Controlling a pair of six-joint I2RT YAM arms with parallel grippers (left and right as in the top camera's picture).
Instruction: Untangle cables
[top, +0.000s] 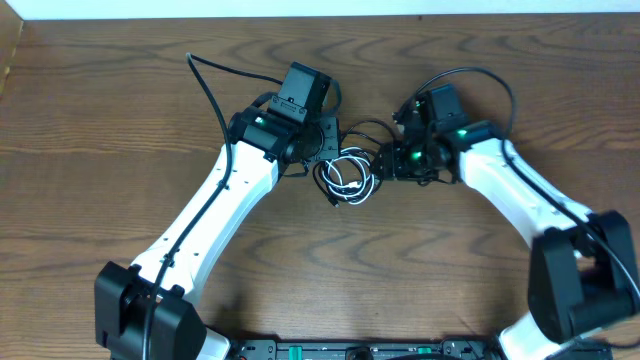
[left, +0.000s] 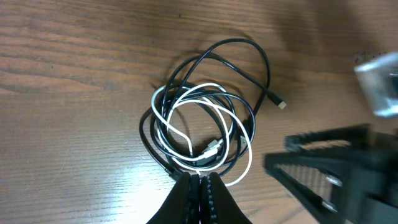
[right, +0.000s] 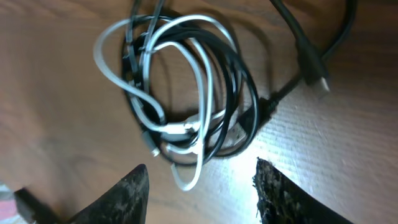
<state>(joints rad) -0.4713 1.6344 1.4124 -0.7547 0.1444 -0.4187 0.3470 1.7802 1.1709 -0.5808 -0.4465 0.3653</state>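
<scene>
A tangle of a black cable and a white cable lies coiled on the wooden table between my two arms. In the left wrist view the white cable loops through the black cable. My left gripper is shut and empty, high above the coil; it also shows in the overhead view. My right gripper is open and low over the table, with the white cable and the black cable just beyond its fingers. It shows from overhead at the coil's right side.
A loose black plug end sticks out of the coil's right side. My right gripper's fingers fill the lower right of the left wrist view. A black arm cable arcs across the table at the back left.
</scene>
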